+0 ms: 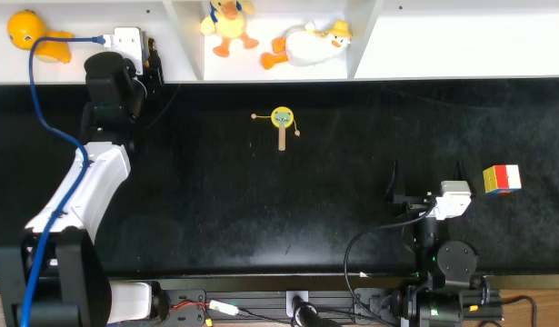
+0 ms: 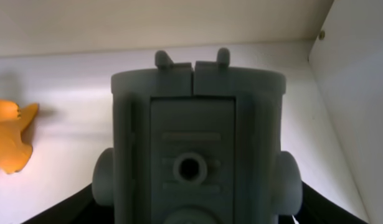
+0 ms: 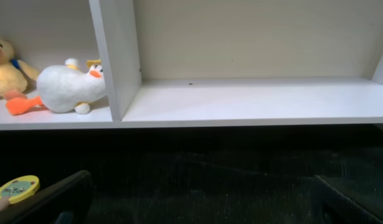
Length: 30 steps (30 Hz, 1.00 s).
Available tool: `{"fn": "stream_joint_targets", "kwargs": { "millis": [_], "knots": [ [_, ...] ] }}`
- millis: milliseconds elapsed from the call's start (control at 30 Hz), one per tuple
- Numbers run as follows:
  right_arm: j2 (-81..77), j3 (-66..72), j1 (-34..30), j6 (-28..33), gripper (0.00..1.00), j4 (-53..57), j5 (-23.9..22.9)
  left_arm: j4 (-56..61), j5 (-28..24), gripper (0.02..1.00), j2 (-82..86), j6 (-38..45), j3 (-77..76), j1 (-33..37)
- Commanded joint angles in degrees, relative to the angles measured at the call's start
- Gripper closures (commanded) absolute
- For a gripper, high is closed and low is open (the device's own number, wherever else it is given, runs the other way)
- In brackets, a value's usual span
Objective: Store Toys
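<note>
Fingers (image 2: 160, 81) closed around a grey object, the left gripper (image 2: 192, 62) sits inside the shelf's (image 1: 443, 64) left bay beside an orange duck (image 1: 29, 32); a rattle (image 1: 282, 123) lies before its middle bay; the right gripper (image 1: 426, 182), spread wide and empty, faces its right bay.

The orange toy (image 2: 7, 140) is cut off at the left wrist view's edge, the yellow duck (image 3: 4, 68) and the rattle (image 3: 15, 188) at the right wrist view's edge, and the rattle's face is too small to read from above.
</note>
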<state>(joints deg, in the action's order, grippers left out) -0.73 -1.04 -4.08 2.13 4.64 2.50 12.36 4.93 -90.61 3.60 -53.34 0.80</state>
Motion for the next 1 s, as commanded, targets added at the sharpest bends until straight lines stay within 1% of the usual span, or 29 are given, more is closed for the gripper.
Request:
{"fn": "stream_joint_targets", "kwargs": {
  "millis": [33, 300, 467, 1000],
  "knots": [
    [0.52, 0.76, 0.31, -0.44, 0.005, -0.2, -0.63, 1.84, -0.61, 0.952, -1.53, 1.09, -1.16, 0.7],
    [0.52, 0.76, 0.31, -0.44, 0.007, -0.2, -0.63, 5.16, -2.67, 0.952, -2.97, 0.87, -1.18, 2.56],
    [0.52, 0.76, 0.31, -0.44, 0.005, -0.2, -0.63, 7.82, -7.02, 0.952, -2.97, 0.46, -1.2, 3.5],
    [0.52, 0.76, 0.31, -0.44, 0.005, -0.2, -0.63, 2.16, -6.75, 0.954, -7.23, 0.94, -7.26, 3.54]
  ]
}}
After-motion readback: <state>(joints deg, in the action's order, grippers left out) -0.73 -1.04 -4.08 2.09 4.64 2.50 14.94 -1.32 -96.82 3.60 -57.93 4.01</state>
